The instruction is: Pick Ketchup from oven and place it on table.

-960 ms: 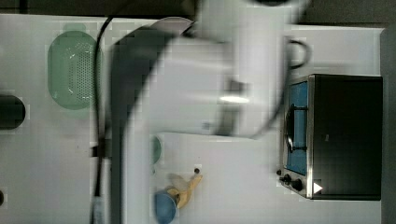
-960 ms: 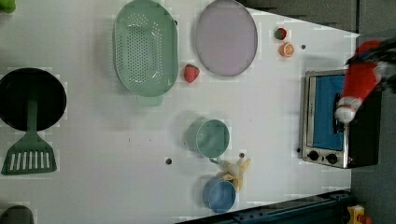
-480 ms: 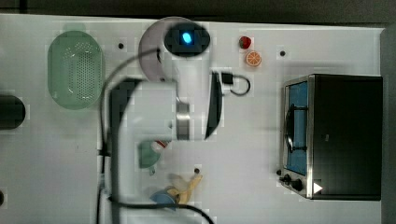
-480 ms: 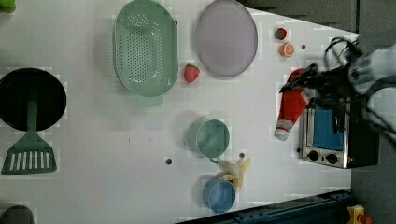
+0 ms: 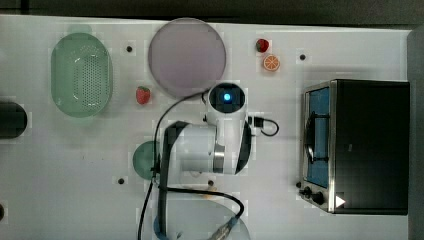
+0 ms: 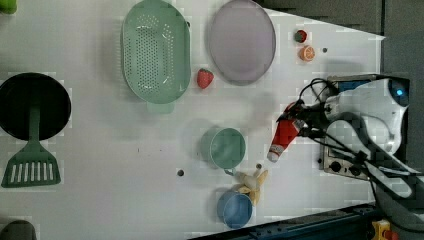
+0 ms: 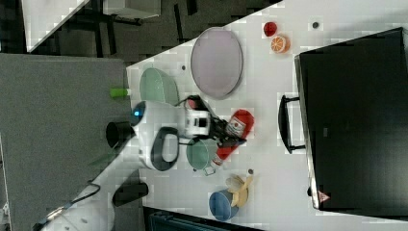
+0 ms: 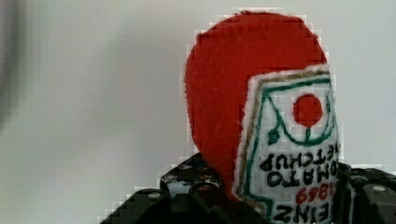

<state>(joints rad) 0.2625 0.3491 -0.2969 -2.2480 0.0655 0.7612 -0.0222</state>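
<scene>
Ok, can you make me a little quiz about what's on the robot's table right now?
1. True or false: the ketchup is inside the oven.
2. In the left view, which lies nearest the ketchup's white cap: A) the green colander, B) the green cup, C) the orange slice?
3. Fill in: the end effector is shut on the ______.

Key
1. False. The ketchup is out in front of the oven, over the table, and the oven door looks closed.
2. B, the green cup.
3. Ketchup. The wrist view shows its red body and white label between the fingers.
</scene>
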